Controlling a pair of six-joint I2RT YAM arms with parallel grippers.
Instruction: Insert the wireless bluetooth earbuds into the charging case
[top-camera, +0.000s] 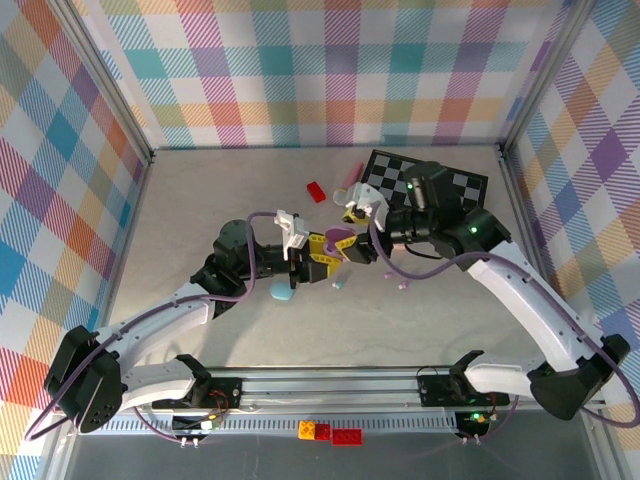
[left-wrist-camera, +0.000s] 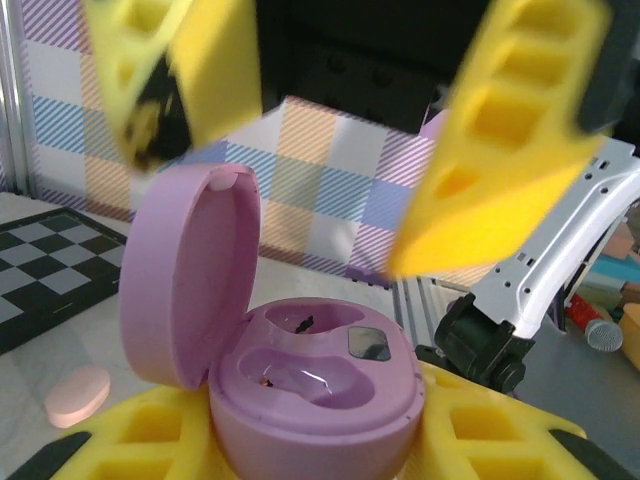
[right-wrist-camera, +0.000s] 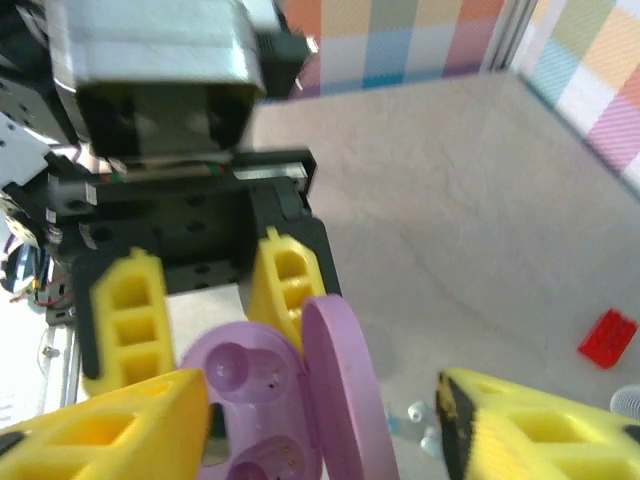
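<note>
1. The left gripper (left-wrist-camera: 315, 440) is squeezed shut on the bottom half of the purple case (left-wrist-camera: 320, 390), over the middle of the table (top-camera: 200, 200).
2. The lid (left-wrist-camera: 190, 280) stands up on one side, so the case is open. Its two little holes face up.
3. The right gripper (right-wrist-camera: 322, 385) hangs just above the case. Its jaws are wide apart, with nothing held between them.
4. Something pale purple may sit in the front hole, but that spot is too blurry to be sure.
5. Some tiny earbuds (right-wrist-camera: 415, 412) lie on the table, close beside the case.
6. To do this step well, the left gripper should hold the case level and not shake it.
7. The right gripper should pinch one bud by its sides and hold it right over an empty hole.
8. It should keep away from the lid, then go straight down and push softly until the bud sits flat.
</note>
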